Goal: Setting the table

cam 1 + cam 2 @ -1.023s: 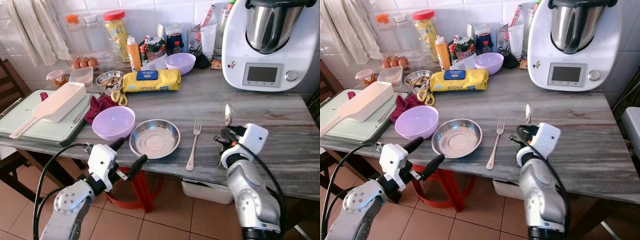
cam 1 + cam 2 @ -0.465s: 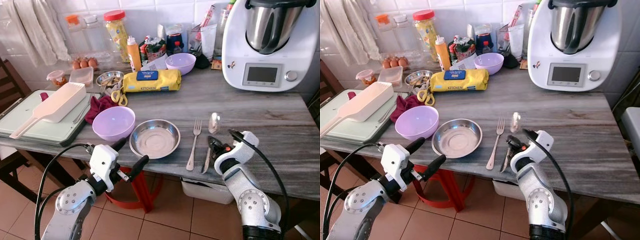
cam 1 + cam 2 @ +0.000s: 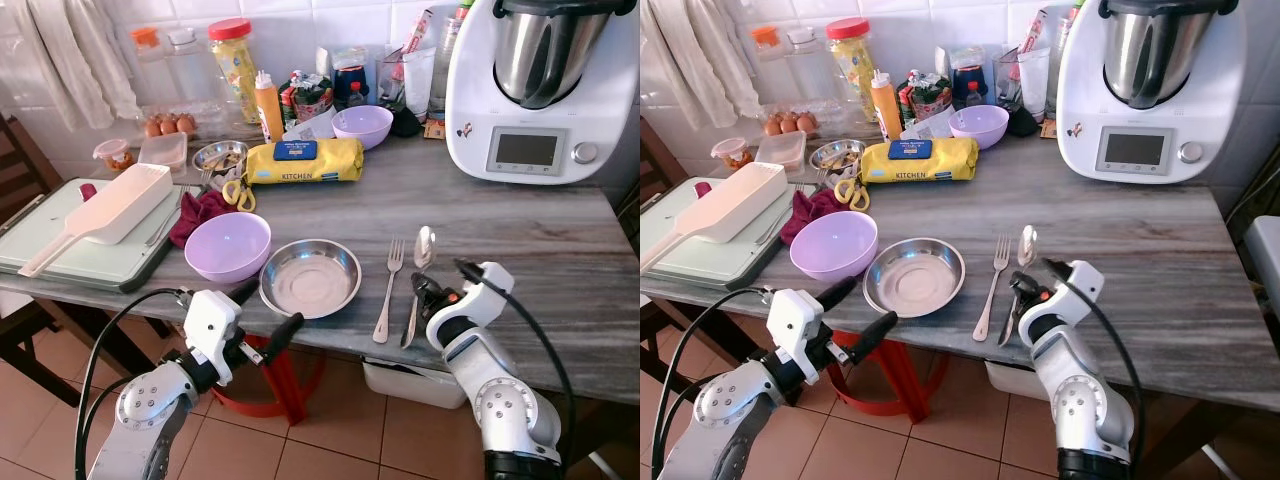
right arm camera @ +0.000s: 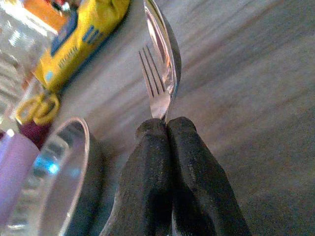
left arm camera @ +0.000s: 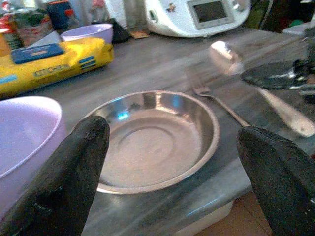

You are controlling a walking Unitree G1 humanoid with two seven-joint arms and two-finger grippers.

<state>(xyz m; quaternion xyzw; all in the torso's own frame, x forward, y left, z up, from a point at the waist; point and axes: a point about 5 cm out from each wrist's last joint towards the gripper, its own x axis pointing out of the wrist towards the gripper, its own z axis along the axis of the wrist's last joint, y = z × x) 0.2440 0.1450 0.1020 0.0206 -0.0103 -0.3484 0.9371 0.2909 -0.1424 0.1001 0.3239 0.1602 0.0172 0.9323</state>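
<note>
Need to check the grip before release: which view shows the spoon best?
The right wrist view: the right hand is shut on the spoon close up. Both eye views show the spoon beside the fork. Left wrist view catches its blurred bowl.

My two arms are silver, built of rounded, jointed shells with round caps at the joints. Each wrist carries a boxy white block. My left gripper (image 3: 262,312) and my right gripper (image 3: 424,290) each have two long, matte black fingers (image 5: 74,177) with blunt, rounded tips. A black cable loops along each arm from the wrist block.
</note>
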